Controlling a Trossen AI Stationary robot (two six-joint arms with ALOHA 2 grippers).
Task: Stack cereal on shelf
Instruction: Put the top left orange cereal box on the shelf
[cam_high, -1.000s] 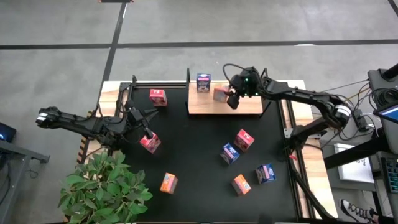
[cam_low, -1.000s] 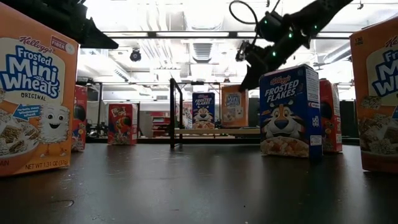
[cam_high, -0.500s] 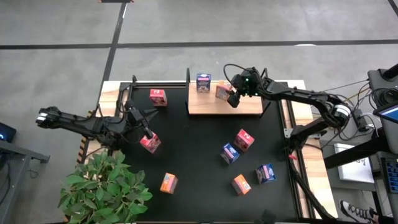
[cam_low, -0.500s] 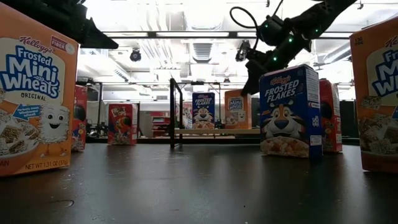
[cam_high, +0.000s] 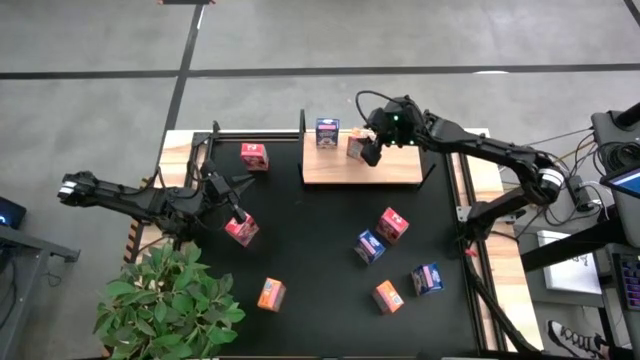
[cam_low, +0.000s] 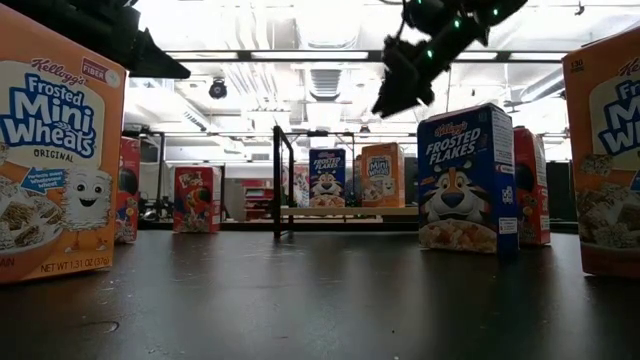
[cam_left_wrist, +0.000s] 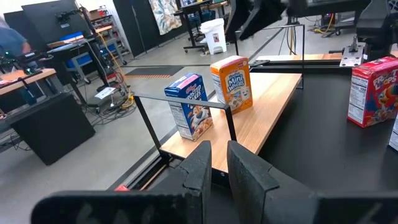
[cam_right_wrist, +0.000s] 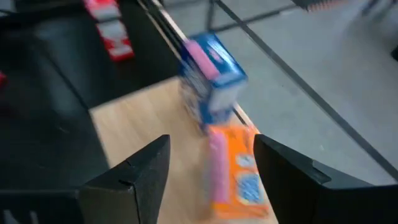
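The wooden shelf (cam_high: 385, 168) lies at the table's far side. A blue cereal box (cam_high: 327, 132) and an orange one (cam_high: 353, 147) stand upright on it side by side, also seen as the blue box (cam_left_wrist: 189, 106) and the orange box (cam_left_wrist: 232, 83). My right gripper (cam_high: 370, 152) hangs open above the orange box (cam_right_wrist: 239, 174), clear of it, high over the shelf (cam_low: 395, 90). My left gripper (cam_high: 237, 213) waits shut over the table's left side, above a red box (cam_high: 241, 231), its fingers together (cam_left_wrist: 214, 168).
Loose cereal boxes stand on the black mat: red (cam_high: 253, 155), red (cam_high: 392, 224), red, blue (cam_high: 369, 246), blue (cam_high: 427, 278), orange (cam_high: 387, 296), orange (cam_high: 271, 294). A potted plant (cam_high: 170, 300) sits at the near left corner. Black posts (cam_high: 303, 125) rise at the shelf's ends.
My right gripper has risen straight up off the orange box and drifted slightly toward the far edge. The orange box stays upright on the shelf beside the blue one.
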